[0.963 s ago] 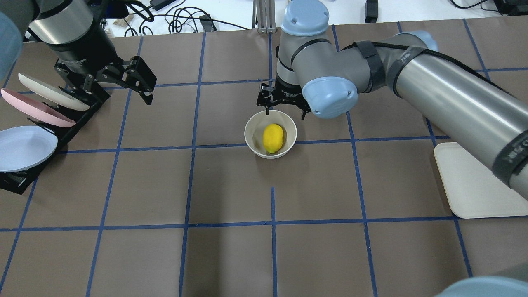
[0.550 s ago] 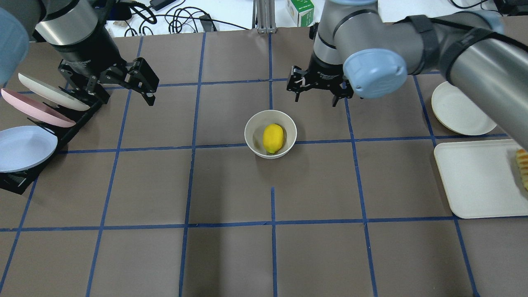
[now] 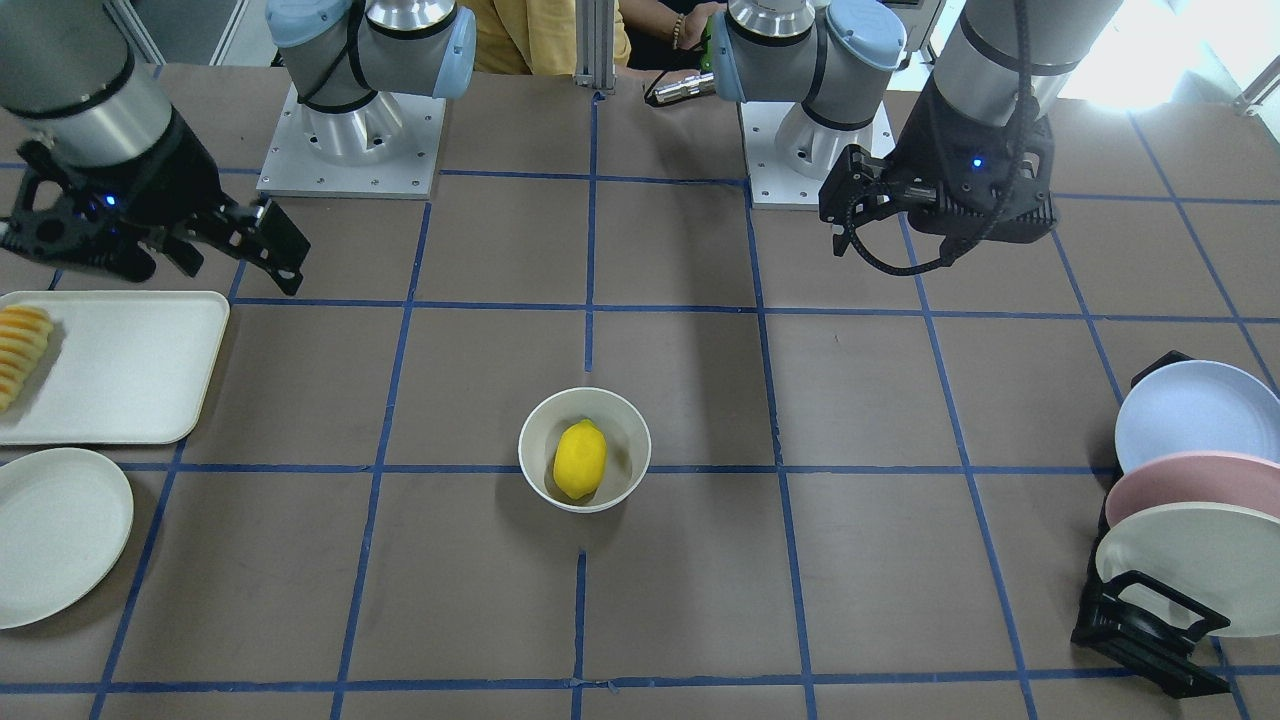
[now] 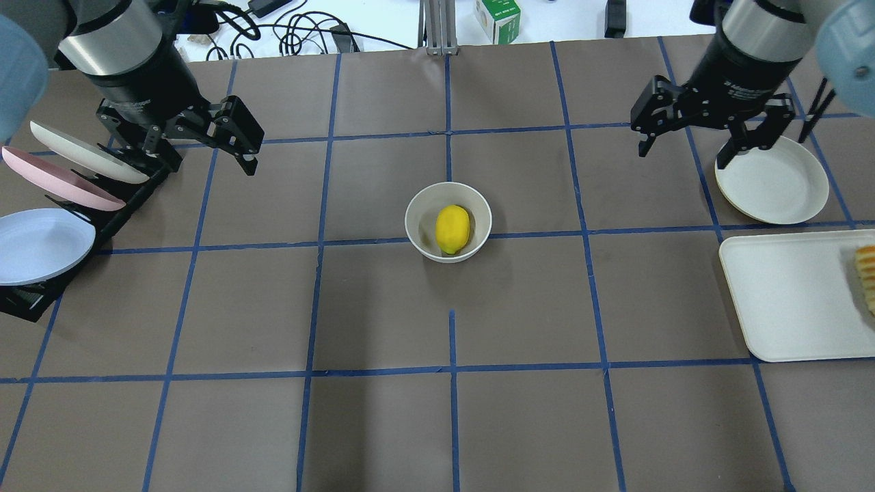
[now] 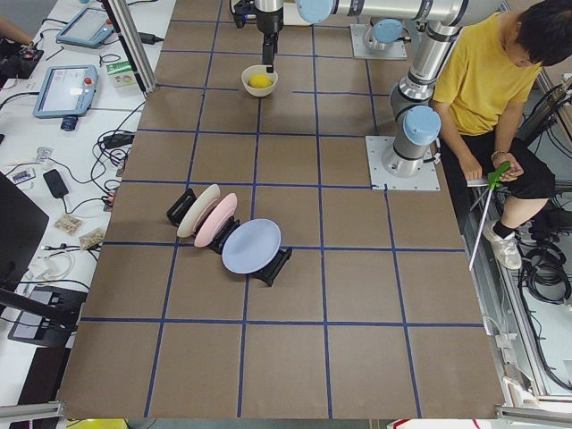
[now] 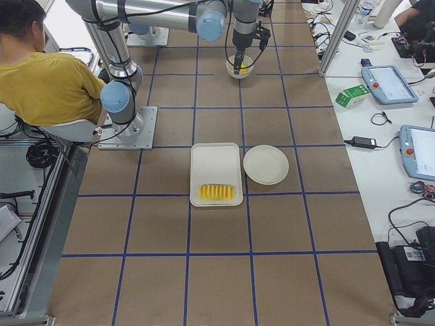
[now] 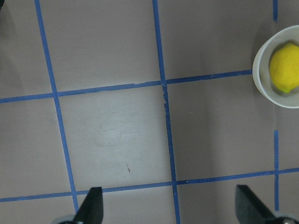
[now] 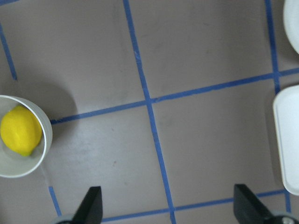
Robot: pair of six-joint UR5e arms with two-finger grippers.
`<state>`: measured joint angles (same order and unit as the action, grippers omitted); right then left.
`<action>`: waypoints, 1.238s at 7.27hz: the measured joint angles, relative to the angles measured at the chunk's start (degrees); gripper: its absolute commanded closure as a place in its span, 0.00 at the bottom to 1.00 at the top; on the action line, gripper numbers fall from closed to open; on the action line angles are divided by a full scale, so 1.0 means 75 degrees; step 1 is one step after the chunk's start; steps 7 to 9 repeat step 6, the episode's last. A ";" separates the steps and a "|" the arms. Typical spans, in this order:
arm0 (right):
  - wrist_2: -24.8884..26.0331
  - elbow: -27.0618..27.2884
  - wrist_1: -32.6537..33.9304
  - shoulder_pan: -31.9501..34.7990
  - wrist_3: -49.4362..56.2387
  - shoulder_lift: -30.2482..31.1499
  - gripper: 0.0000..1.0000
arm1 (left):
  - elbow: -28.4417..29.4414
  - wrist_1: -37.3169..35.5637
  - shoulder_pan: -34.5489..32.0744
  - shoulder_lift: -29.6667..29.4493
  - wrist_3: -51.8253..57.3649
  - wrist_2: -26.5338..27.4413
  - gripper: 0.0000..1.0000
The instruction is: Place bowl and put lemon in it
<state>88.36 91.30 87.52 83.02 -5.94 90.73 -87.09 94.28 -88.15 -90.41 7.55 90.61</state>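
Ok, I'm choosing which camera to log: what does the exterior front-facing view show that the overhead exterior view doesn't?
Only front-facing: the arm bases bolted to the table, and a person in yellow behind them. Only overhead: cables and a green-and-white carton beyond the table's far edge. Both: the lemon inside the bowl, the plate rack, the tray with a ridged piece of bread, the off-white plate, and the left end effector and right end effector, both open and empty.

A brown table gridded with blue tape carries a black rack of three tilted plates at one end. At the other, a white tray with a ridged piece of bread sits just beside a round dish.
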 measured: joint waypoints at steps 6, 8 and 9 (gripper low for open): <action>-0.0066 -0.0006 -0.0409 0.0986 -0.0104 0.0451 0.00 | 0.0017 0.0004 0.0000 -0.0010 -0.0002 0.0000 0.00; -0.0066 -0.0006 -0.0409 0.0986 -0.0104 0.0451 0.00 | 0.0017 0.0004 0.0000 -0.0010 -0.0002 0.0000 0.00; -0.0066 -0.0006 -0.0409 0.0986 -0.0104 0.0451 0.00 | 0.0017 0.0004 0.0000 -0.0010 -0.0002 0.0000 0.00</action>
